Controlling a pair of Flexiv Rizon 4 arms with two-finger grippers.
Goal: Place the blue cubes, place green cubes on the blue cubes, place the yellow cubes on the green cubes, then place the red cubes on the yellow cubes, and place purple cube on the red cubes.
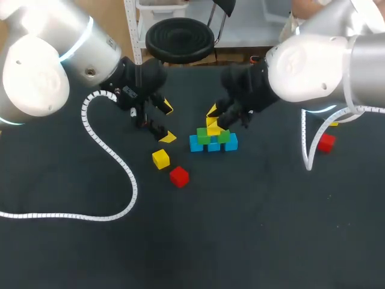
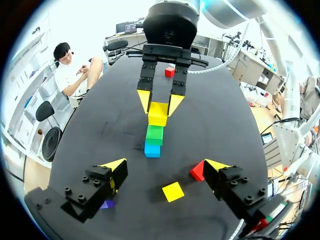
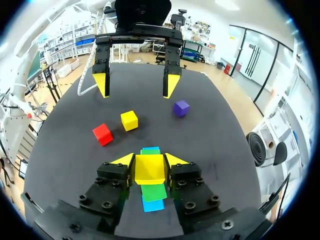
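Right gripper (image 3: 150, 162) jaws closed on a yellow cube (image 3: 149, 169), one yellow fingertip on each opposite side face, gap just the cube's width. The cube sits low over the stack: green cubes (image 1: 203, 136) on top of a row of blue cubes (image 1: 213, 144), mid-table. From the left wrist view it looks like it touches the green layer, but full seating cannot be told. Step in hand is likely placing this yellow on green. To do it well: keep the cube level and square to the green tops, centre it so it bridges the greens rather than hanging off one edge, lower straight down until it bears, then open only a little so the fingers do not drag it or nudge the greens off the blues, and lift straight up. Risk is a sideways push toppling the small stack. Outward from the stack: a loose yellow cube (image 1: 160, 158) and a red cube (image 1: 178, 176) lie near each other on the black table (image 1: 240, 229), on the left arm's side of the stack; a second red cube (image 1: 326, 142) lies well apart on the right arm's side; a purple cube (image 3: 181, 107) lies beyond the loose yellow, near the left gripper. Left gripper (image 1: 167, 123) jaws wide apart, nothing between them, touching nothing, hanging above the table near the loose cubes and facing the stack.
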